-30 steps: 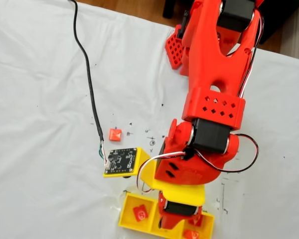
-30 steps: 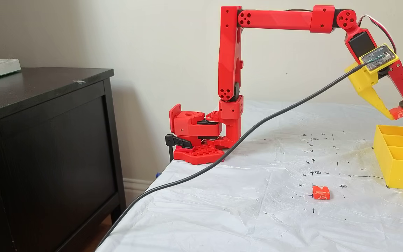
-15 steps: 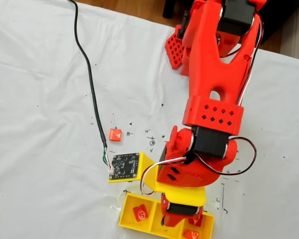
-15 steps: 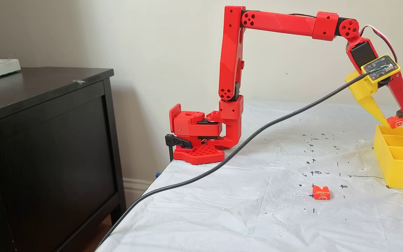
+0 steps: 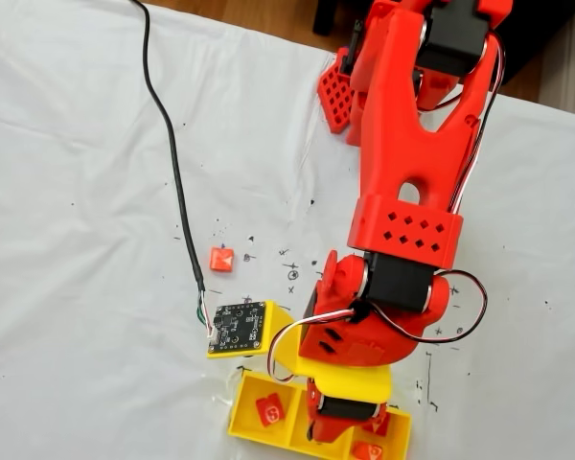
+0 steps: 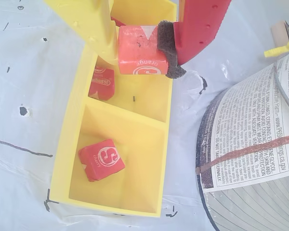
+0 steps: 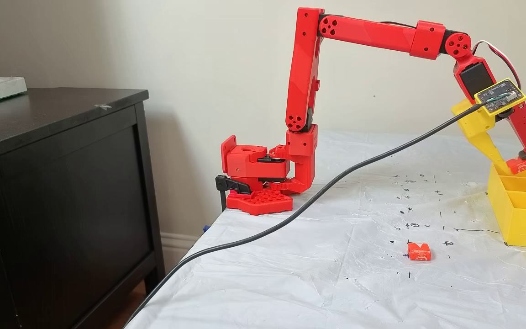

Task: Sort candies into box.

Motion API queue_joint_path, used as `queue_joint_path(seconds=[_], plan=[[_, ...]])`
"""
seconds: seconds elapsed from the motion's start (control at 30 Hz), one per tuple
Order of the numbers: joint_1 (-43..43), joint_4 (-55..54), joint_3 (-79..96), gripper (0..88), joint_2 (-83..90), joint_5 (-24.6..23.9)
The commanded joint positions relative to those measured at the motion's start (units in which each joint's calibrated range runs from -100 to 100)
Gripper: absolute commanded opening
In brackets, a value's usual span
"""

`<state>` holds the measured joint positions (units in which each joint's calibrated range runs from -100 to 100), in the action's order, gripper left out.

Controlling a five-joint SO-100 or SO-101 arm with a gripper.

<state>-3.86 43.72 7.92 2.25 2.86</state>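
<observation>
One loose candy lies on the table's white cover, left of the box. The wrist view shows the gripper pinching an orange candy over the box's middle compartment; at least three more candies sit inside, one half hidden.

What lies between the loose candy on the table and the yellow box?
In a fixed view, only bare white sheet with small black ink marks lies between the loose candy and the box.
</observation>
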Motion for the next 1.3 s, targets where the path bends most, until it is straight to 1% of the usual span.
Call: queue_joint_path(seconds=[0.0, 0.1, 0.13, 0.2, 0.3, 0.33, 0.37, 0.47, 0.53, 0.6, 0.63, 0.7, 0.73, 0.77, 0.93, 1.0, 1.07, 1.1, 1.2, 1.27], plan=[[-0.76, -1.11, -1.50, 0.2, 0.55, 0.20], [-0.85, -0.62, -1.23, 1.1, 0.47, 0.24], [-0.94, -0.54, -1.14, 4.3, 0.47, 0.29], [-1.03, -0.04, -0.96, 17.1, 0.38, 0.78], [-1.21, 0.61, -0.78, 30.9, 0.64, 1.27], [-1.21, 1.02, -0.78, 36.8, 0.64, 1.37], [-1.21, 1.10, -0.87, 40.0, 0.64, 1.37], [-1.21, 1.43, -1.05, 41.8, 0.97, 1.42], [-1.12, 2.00, -1.14, 40.6, 1.57, 1.51], [-1.03, 2.90, -1.14, 37.4, 2.42, 1.71], [-0.85, 3.48, -1.14, 33.0, 3.01, 1.81], [-0.58, 4.46, -1.14, 17.4, 4.28, 1.76], [-0.31, 4.87, -1.14, 11.8, 4.96, 1.61], [0.15, 5.52, -1.14, 1.7, 5.89, 1.51], [2.50, 7.81, -1.32, 0.2, 8.95, 1.71], [3.95, 10.11, -1.32, 0.2, 9.88, 2.64], [5.94, 13.87, -2.14, 0.2, 10.30, 4.20], [9.29, 16.49, -2.32, 0.2, 10.73, 6.01], [13.82, 18.05, -1.23, 0.2, 9.71, 8.64], [16.27, 17.23, 1.14, 0.2, 9.37, 10.31]])
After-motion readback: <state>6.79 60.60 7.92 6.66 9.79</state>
